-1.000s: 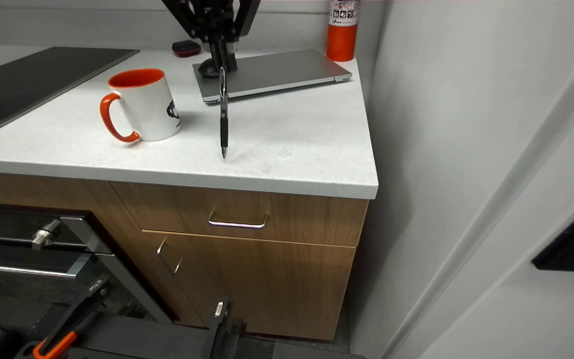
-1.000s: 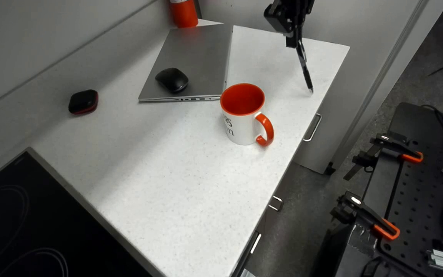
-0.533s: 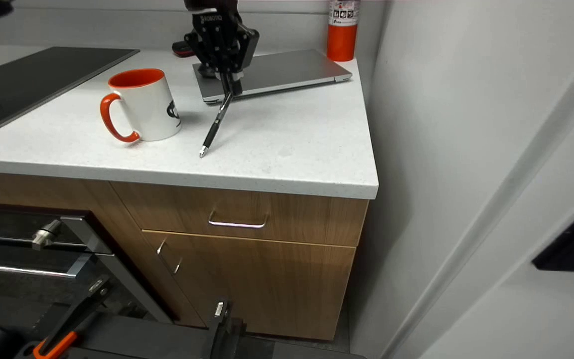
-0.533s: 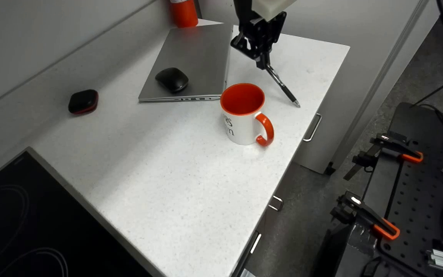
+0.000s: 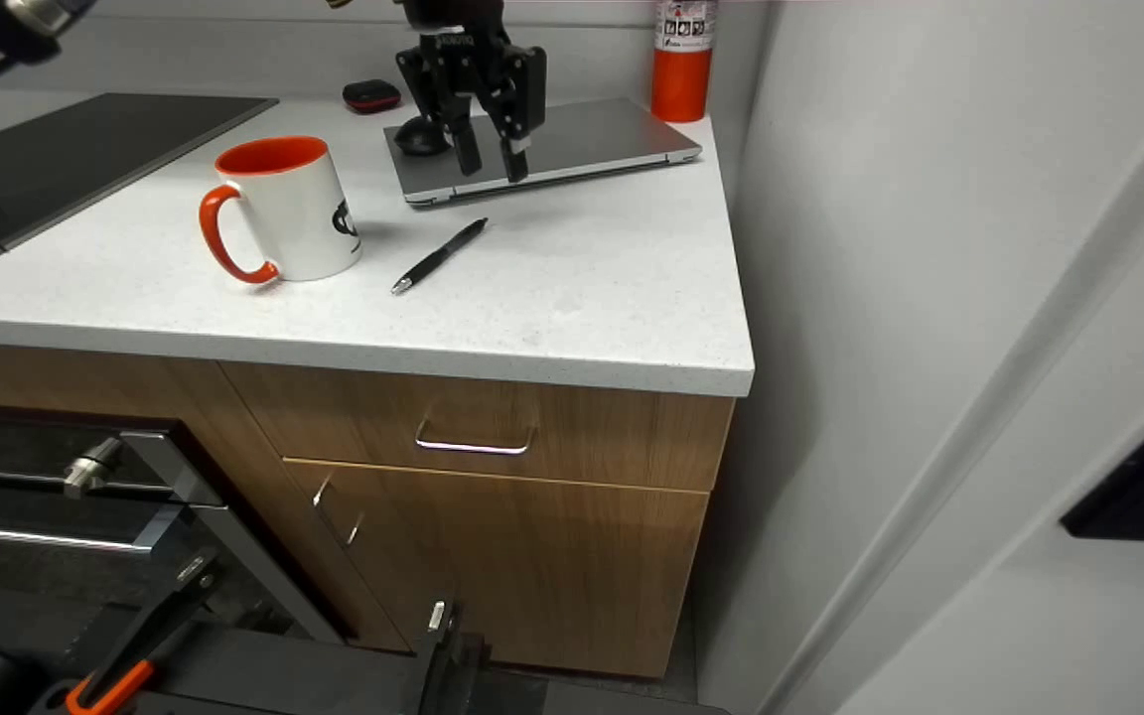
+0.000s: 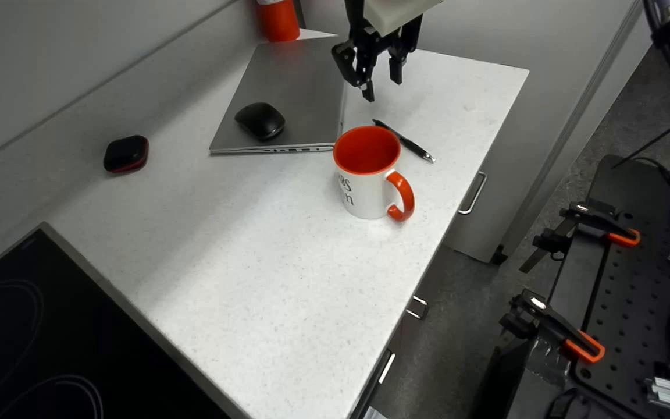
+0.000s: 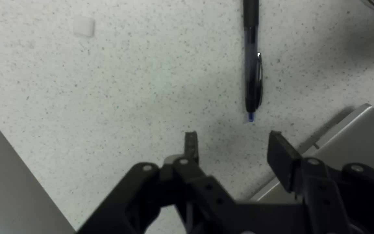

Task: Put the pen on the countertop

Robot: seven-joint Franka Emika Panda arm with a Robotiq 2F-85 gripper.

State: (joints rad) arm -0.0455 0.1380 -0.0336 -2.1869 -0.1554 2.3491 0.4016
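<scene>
In an exterior view, the pen (image 5: pixel 440 255) slants far-right on the bench (image 5: pixel 592 288), near-left of the tool (image 5: pixel 494 167), its jaws apart.

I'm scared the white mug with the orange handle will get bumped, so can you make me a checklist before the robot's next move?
1. Thin black pen lying on the flat white countertop: ok.
2. Pen back from the countertop's front edge: ok.
3. Black two-fingered gripper open and apart from the pen: ok.
4. White mug with the orange handle upright, not touching the pen: ok.
5. Rounded black mouse resting on the shut grey laptop: ok.
6. Gap between gripper and laptop: cannot tell; they overlap in an exterior view.
</scene>
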